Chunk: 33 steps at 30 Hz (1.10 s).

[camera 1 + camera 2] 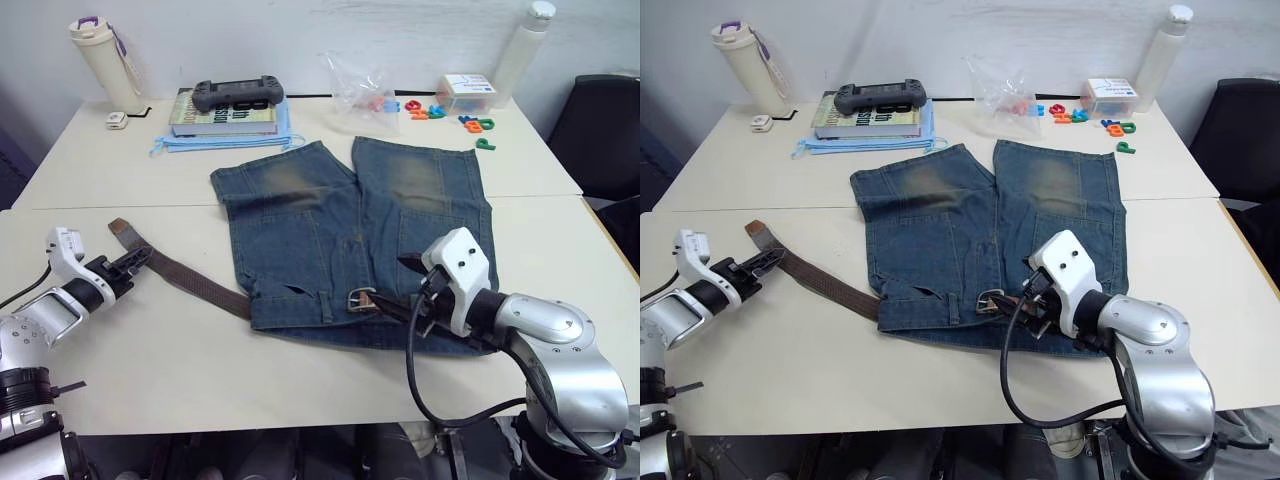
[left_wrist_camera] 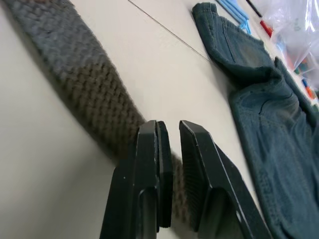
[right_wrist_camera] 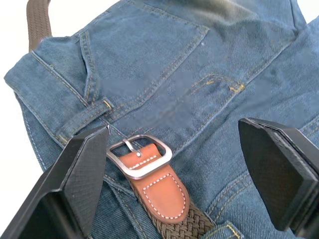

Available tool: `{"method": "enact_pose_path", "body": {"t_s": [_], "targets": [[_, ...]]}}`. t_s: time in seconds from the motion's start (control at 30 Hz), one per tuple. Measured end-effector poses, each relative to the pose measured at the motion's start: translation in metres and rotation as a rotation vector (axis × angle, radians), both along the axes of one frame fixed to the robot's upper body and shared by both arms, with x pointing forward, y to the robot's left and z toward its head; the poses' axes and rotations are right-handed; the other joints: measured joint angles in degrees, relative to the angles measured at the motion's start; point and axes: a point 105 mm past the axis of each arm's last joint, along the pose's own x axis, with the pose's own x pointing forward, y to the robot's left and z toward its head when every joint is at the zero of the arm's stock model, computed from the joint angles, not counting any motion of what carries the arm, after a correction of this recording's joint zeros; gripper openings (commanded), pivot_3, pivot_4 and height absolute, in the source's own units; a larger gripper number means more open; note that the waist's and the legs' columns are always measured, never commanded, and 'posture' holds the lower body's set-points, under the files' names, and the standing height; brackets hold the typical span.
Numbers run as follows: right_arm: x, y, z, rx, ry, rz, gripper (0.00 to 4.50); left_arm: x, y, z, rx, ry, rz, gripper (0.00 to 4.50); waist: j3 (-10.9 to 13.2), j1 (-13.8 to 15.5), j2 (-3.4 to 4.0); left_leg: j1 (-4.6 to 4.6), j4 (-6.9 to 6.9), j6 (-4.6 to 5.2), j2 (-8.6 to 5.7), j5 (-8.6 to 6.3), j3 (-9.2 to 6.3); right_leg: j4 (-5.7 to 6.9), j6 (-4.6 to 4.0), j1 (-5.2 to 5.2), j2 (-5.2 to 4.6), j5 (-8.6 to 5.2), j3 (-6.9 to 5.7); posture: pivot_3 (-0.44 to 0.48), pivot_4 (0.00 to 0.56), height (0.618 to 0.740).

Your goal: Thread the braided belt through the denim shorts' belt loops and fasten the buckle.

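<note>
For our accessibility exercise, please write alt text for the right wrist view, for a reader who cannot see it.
A silver buckle with a tan leather tab lies on the waistband of the denim shorts, framed by the open right gripper. The braided belt runs from the buckle toward the camera, and one belt loop sits beside the buckle.

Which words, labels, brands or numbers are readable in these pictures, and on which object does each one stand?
None can be read with certainty.
Book under the game controller: print on the spine, too small to read.
Small white box: blue label, too blurred to read.
Coloured letter shapes lie scattered; they form no word.
Buckle, braided belt and denim shorts: no text.
</note>
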Motion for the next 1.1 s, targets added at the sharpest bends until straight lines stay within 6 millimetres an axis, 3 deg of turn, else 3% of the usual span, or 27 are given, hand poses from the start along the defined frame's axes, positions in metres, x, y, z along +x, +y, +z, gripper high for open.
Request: {"method": "enact_pose_path", "body": {"t_s": [0.17,0.23,0.3,0.37,0.4,0.43,0.47,0.53,0.57,0.6,0.63,0.7,0.77,0.9,1.1], "targets": [[-0.002,0.004,-0.005,-0.005,0.031,0.012,4.41,0.012,-0.004,0.004,-0.032,0.011,0.005,0.67,-0.01,-0.04,-0.03,0.02,-0.01,-0.02,-0.03,-0.03,-0.05,-0.08,0.01,-0.03,0.04,0.00,0.05,0.000,0.150,0.659],[-0.003,0.005,-0.007,0.002,0.047,0.015,4.50,0.016,-0.003,-0.001,-0.010,0.052,0.024,1.29,-0.01,-0.14,-0.03,0.03,-0.01,-0.03,-0.03,-0.03,-0.02,-0.11,0.02,-0.04,0.05,0.00,0.11,0.000,0.150,0.659],[-0.003,0.005,-0.007,0.006,0.054,0.015,4.50,0.018,-0.004,-0.005,0.014,0.069,0.022,1.56,-0.01,-0.15,-0.04,0.03,-0.01,-0.06,-0.03,-0.01,-0.02,-0.12,0.03,-0.04,0.06,0.01,0.11,0.000,0.150,0.659],[-0.003,0.005,-0.007,0.007,0.054,0.016,4.50,0.017,-0.005,-0.005,0.028,0.061,0.014,2.50,-0.01,-0.15,-0.04,0.03,0.00,-0.09,-0.02,0.00,-0.03,-0.12,0.03,-0.04,0.06,0.00,0.11,0.000,0.150,0.659],[-0.003,0.005,-0.007,0.007,0.054,0.016,4.50,0.017,-0.006,-0.004,0.032,0.058,0.011,2.59,-0.01,-0.14,-0.04,0.03,-0.01,-0.10,-0.02,0.01,-0.03,-0.12,0.03,-0.04,0.06,0.01,0.11,0.000,0.150,0.659],[-0.003,0.005,-0.007,0.007,0.054,0.016,4.50,0.017,-0.006,-0.004,0.034,0.055,0.005,3.04,-0.01,-0.13,-0.03,0.03,-0.01,-0.10,-0.02,0.01,-0.02,-0.13,0.03,-0.03,0.07,0.01,0.11,0.000,0.150,0.659],[-0.003,0.005,-0.007,0.008,0.055,0.016,4.50,0.015,-0.008,-0.003,0.034,0.045,-0.011,3.20,-0.01,-0.12,-0.03,0.03,-0.01,-0.13,-0.02,0.03,-0.02,-0.12,0.03,-0.03,0.07,0.01,0.11,0.000,0.150,0.659],[-0.002,0.005,-0.006,0.007,0.053,0.012,4.50,0.011,-0.011,0.001,0.010,0.014,-0.051,4.22,0.01,-0.03,-0.04,0.02,-0.01,-0.22,0.00,0.08,-0.05,-0.12,0.04,-0.03,0.07,0.01,0.09,0.000,0.150,0.659],[-0.002,0.006,-0.006,0.008,0.053,0.013,4.50,0.010,-0.011,0.002,0.007,0.009,-0.053,4.35,0.01,-0.03,-0.04,0.02,-0.01,-0.23,0.01,0.08,-0.05,-0.12,0.04,-0.03,0.07,0.01,0.09,0.000,0.150,0.659],[-0.002,0.007,-0.006,0.016,0.050,0.007,4.50,0.002,0.016,0.025,-0.011,-0.061,-0.016,4.47,0.05,-0.13,-0.09,0.03,-0.03,-0.32,0.08,0.13,-0.10,-0.05,0.04,-0.06,0.12,0.01,0.05,0.000,0.150,0.659],[-0.002,0.010,-0.007,0.036,0.061,0.004,4.50,0.002,0.055,0.039,0.069,-0.069,0.110,4.47,0.12,0.13,0.04,0.07,-0.08,-0.29,0.06,0.12,-0.10,-0.10,0.05,-0.01,0.09,0.02,0.07,0.000,0.150,0.659],[-0.004,0.015,-0.007,0.055,0.067,0.028,4.50,0.004,0.064,0.014,0.097,0.034,0.156,4.47,0.13,0.38,0.03,0.02,-0.05,-0.26,0.00,0.12,-0.14,-0.13,0.06,0.00,0.08,0.02,0.04,0.000,0.150,0.659],[-0.004,0.016,-0.007,0.063,0.069,0.033,4.50,0.009,0.061,0.004,0.111,0.066,0.149,4.47,0.19,0.36,-0.15,-0.03,-0.05,-0.25,-0.01,0.11,-0.17,-0.15,0.08,-0.03,0.08,0.03,0.04,0.000,0.150,0.659],[-0.006,0.022,-0.002,0.083,0.063,0.067,4.50,0.034,0.044,0.004,0.195,0.062,0.102,4.47,0.20,0.78,-0.16,-0.04,-0.02,-0.25,-0.05,0.12,-0.24,-0.17,0.11,0.00,0.08,0.05,0.04,0.000,0.150,0.659],[-0.007,0.023,-0.001,0.080,0.061,0.078,4.50,0.054,0.022,0.002,0.282,0.065,0.041,4.47,0.22,1.60,-0.10,-0.04,-0.03,-0.26,-0.06,0.14,-0.25,-0.14,0.11,0.00,0.07,0.05,0.05,0.000,0.150,0.659]]}}
